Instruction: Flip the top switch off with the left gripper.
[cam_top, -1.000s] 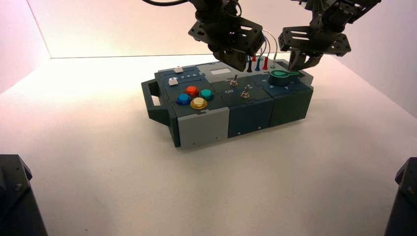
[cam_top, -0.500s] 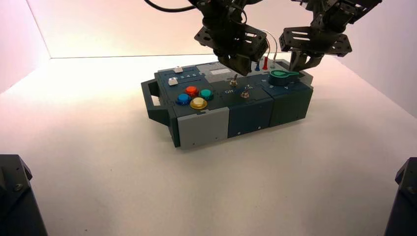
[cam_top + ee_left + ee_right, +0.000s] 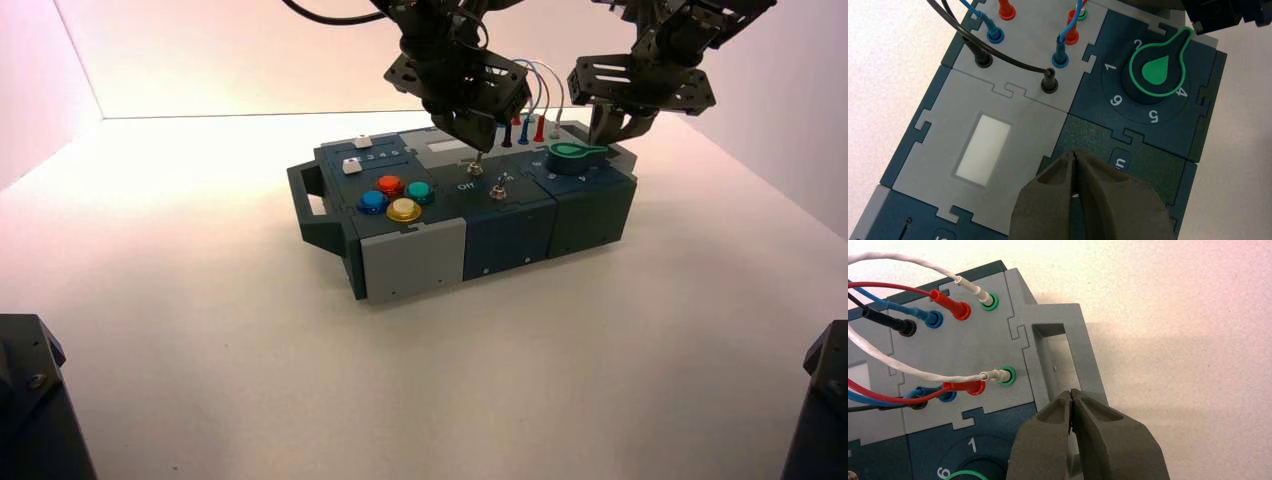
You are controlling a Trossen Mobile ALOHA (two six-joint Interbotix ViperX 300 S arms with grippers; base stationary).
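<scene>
My left gripper (image 3: 478,147) hangs over the middle of the box (image 3: 410,258), its tips right at the top switch (image 3: 477,167), a small silver toggle beside white "Off" lettering (image 3: 465,186). In the left wrist view the left gripper (image 3: 1075,154) is shut. Its fingers (image 3: 1048,200) cover the switch, and only a silver glint (image 3: 1074,195) shows in the slit between them. My right gripper (image 3: 610,128) is shut and hovers over the box's far right end, above the grey handle (image 3: 1083,360).
The twin toggle (image 3: 497,190) stands just in front of the top switch. The green knob (image 3: 1155,70) points between the 2 and the 4. Plugged wires (image 3: 1050,82), a white window (image 3: 983,150), coloured buttons (image 3: 404,209) and sliders (image 3: 352,165) fill the rest.
My left gripper has come down until its tips reach the top switch. The right arm has not moved.
</scene>
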